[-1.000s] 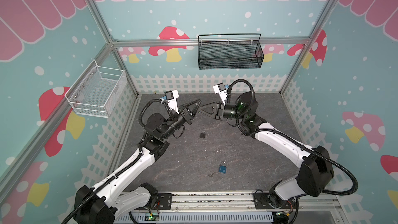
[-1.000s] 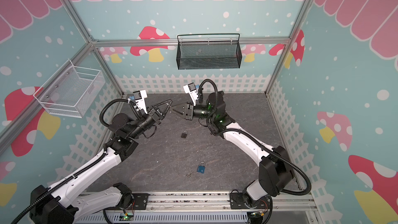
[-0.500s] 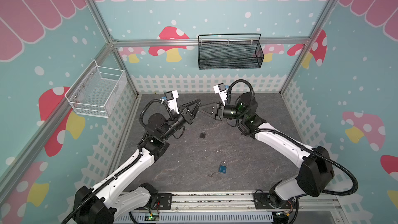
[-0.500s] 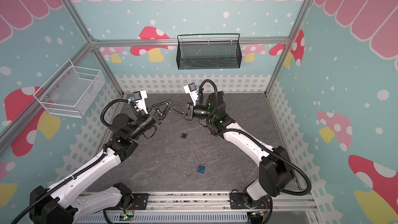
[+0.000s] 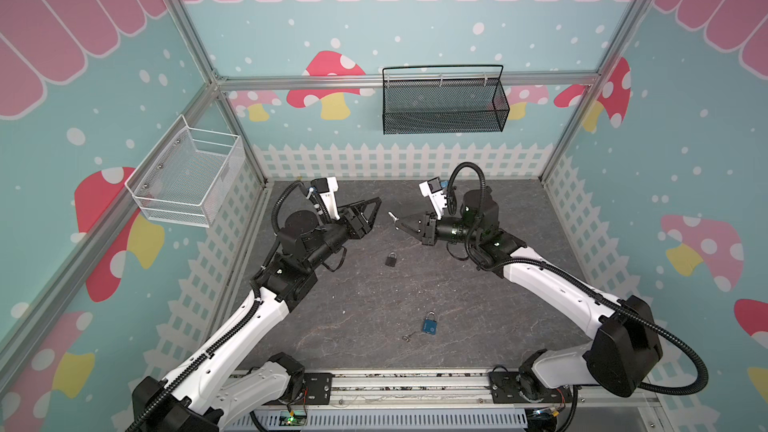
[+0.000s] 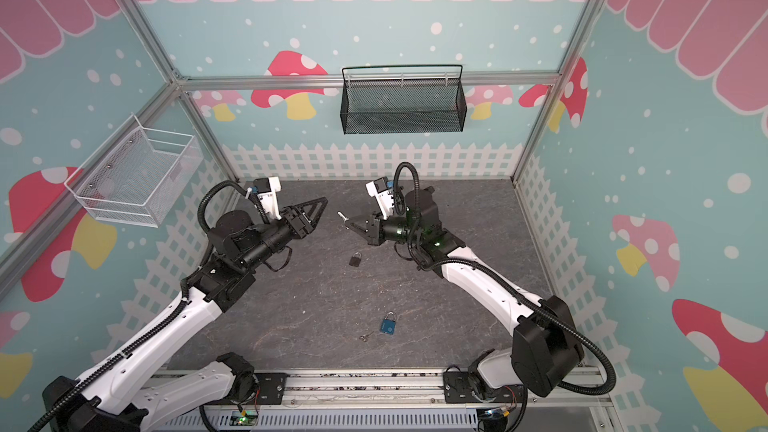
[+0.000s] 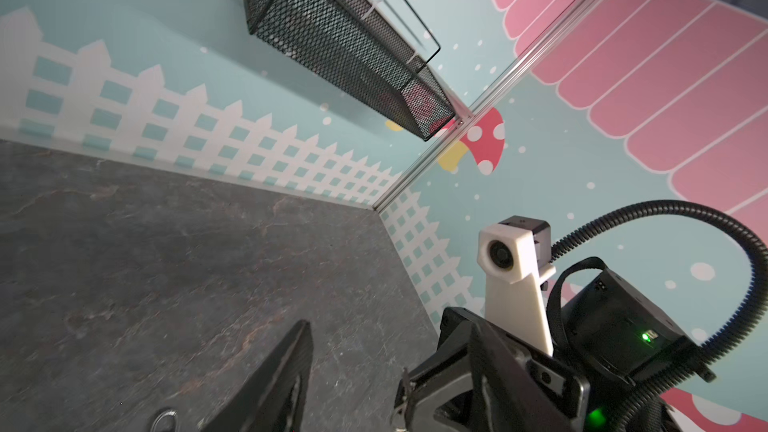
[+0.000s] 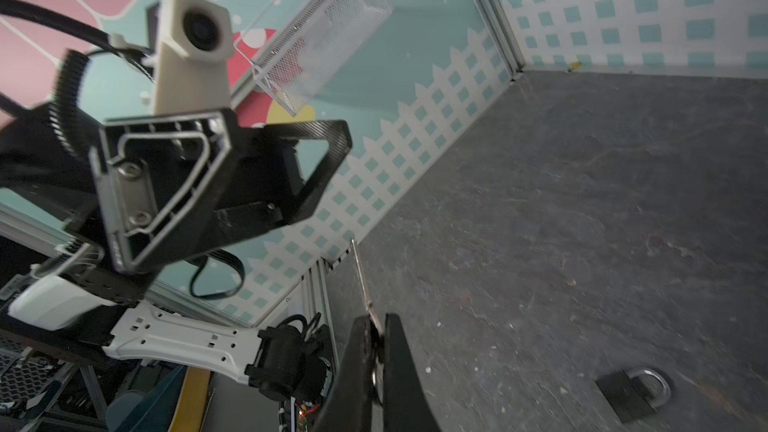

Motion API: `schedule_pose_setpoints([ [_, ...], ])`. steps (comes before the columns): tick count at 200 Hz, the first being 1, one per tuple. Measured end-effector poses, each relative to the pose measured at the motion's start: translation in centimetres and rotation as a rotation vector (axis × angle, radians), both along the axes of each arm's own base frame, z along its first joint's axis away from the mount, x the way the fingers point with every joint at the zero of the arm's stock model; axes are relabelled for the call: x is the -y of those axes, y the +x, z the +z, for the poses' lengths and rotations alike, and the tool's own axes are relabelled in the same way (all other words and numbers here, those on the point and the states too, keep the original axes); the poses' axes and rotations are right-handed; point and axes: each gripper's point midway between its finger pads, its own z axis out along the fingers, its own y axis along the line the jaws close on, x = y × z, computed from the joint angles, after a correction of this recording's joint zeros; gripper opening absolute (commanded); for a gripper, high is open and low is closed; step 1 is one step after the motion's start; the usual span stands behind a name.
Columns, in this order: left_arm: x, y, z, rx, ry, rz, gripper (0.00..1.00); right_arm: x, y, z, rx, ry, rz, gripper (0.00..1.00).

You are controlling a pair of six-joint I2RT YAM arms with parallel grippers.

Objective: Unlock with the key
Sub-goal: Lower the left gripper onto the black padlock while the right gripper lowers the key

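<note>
We grip the key (image 5: 392,215) in our right pincer (image 5: 401,224), shaft toward our open, empty left pincer (image 5: 371,216); the black padlock (image 5: 391,259) lies on the bench (image 5: 457,305) beneath, nearer the right.

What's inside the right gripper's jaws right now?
The right gripper pinches a silver key; its blade sticks out past the fingertips. The key's head is mostly covered by the fingers, so how it's seated can't be seen.

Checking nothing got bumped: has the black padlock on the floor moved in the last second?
No. The black padlock lies where it was in both top views, at the same offset from the blue padlock, which has not shifted either.
</note>
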Motion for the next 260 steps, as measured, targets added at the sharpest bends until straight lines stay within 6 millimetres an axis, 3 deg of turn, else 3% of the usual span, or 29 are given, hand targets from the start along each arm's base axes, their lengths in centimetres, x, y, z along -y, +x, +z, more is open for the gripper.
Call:
schedule_pose_setpoints([
  [17, -0.1, 0.4, -1.6, -0.069, 0.047, 0.017, 0.62, 0.6, -0.4, -3.8, -0.049, -0.084, -0.011, 0.00],
  [38, -0.2, 1.1, -5.2, -0.189, 0.130, 0.034, 0.63, 1.7, -1.0, -7.9, -0.106, -0.201, -0.029, 0.00],
  [73, 0.9, 1.8, -12.0, -0.386, 0.298, 0.020, 0.64, 3.8, -1.6, -12.0, -0.150, -0.392, -0.056, 0.00],
  [113, 3.4, 2.0, -17.8, -0.508, 0.489, -0.048, 0.66, 6.3, -2.7, -16.9, -0.244, -0.598, -0.069, 0.00],
  [173, 5.2, 3.7, -25.8, -0.627, 0.768, -0.099, 0.66, 7.8, -3.5, -19.0, -0.303, -0.690, -0.067, 0.00],
  [228, 5.4, 4.5, -31.3, -0.748, 0.890, -0.118, 0.66, 8.3, -3.7, -19.7, -0.334, -0.711, -0.067, 0.00],
  [260, 5.1, 4.2, -33.5, -0.823, 0.929, -0.119, 0.62, 8.4, -3.8, -19.7, -0.341, -0.708, -0.066, 0.00],
])
